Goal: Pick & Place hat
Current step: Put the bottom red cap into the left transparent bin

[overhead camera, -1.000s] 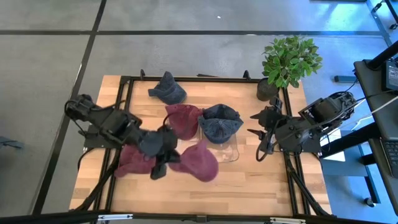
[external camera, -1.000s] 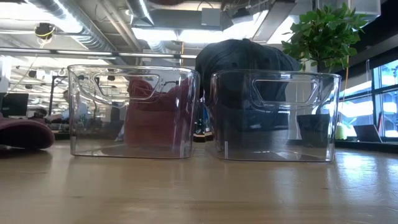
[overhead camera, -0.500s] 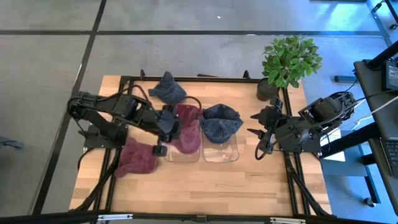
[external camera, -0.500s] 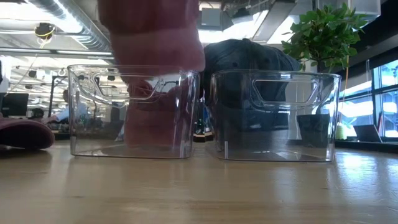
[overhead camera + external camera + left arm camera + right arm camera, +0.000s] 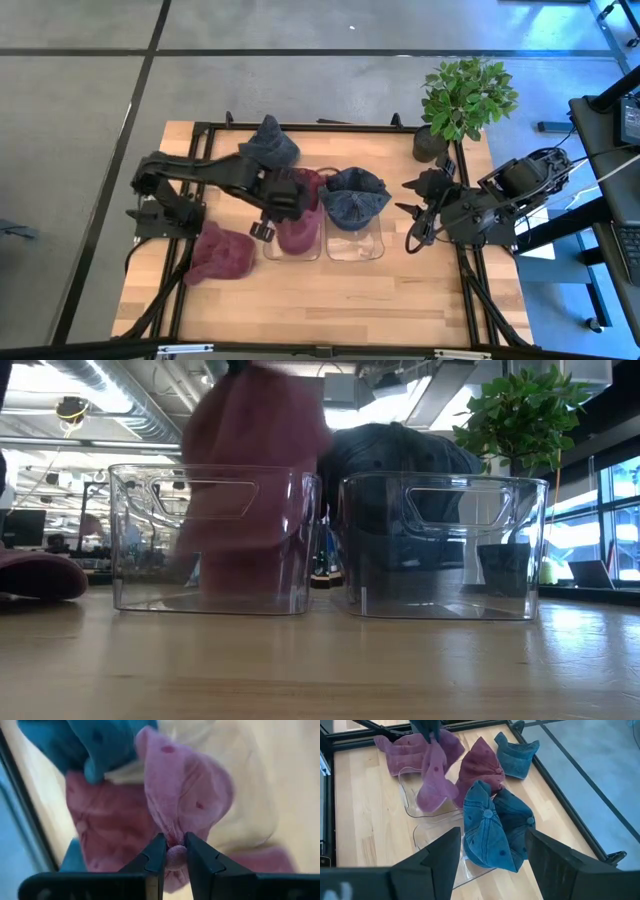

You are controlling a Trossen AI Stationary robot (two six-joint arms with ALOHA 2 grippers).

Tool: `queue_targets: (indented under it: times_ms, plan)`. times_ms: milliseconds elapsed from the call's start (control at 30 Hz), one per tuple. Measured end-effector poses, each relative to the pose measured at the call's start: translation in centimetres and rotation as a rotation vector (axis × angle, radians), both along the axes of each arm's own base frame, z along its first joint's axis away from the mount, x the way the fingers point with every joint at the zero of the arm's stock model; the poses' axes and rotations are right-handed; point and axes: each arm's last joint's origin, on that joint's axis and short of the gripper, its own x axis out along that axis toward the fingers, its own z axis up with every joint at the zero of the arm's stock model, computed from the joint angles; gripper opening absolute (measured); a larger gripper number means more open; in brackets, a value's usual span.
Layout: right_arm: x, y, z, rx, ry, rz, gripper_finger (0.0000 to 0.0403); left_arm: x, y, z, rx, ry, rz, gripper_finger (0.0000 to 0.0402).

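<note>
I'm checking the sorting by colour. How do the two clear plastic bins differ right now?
The left clear plastic bin holds one maroon cap, and the left gripper hangs a maroon cap over it. The right clear plastic bin holds blue denim caps, heaped above its rim, with no gripper above. Both bins match in shape and stand side by side.

Both arms dark, matte black, jointed segments. Left gripper (image 5: 172, 860) has angular black fingers (image 5: 152, 862); right gripper (image 5: 492, 862) shows blocky black fingers (image 5: 432, 862).

Maroon hats (image 5: 222, 254), blue denim hats (image 5: 354, 198), clear bins (image 5: 213, 538), green plant (image 5: 466, 95), pale wooden table (image 5: 400, 290).
</note>
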Motion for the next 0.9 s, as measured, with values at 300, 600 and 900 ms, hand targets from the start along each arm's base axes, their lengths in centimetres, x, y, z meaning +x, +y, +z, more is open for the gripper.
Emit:
queue_targets:
  times_ms: [300, 600, 900]
  plan:
    - [0.9, 0.5, -0.6, -0.014, 0.024, 0.000, 0.0222, 2.3, 2.4, -3.7, -0.004, 0.189, 0.230, 0.0048]
    - [1.1, 0.7, -0.8, -0.017, 0.031, 0.000, 0.0222, 3.3, 5.6, -5.0, -0.008, 0.187, 0.521, 0.0048]
    - [1.1, 0.7, -0.8, -0.012, 0.035, 0.004, 0.0222, 3.1, 7.8, -4.7, 0.021, 0.152, 0.624, 0.0048]
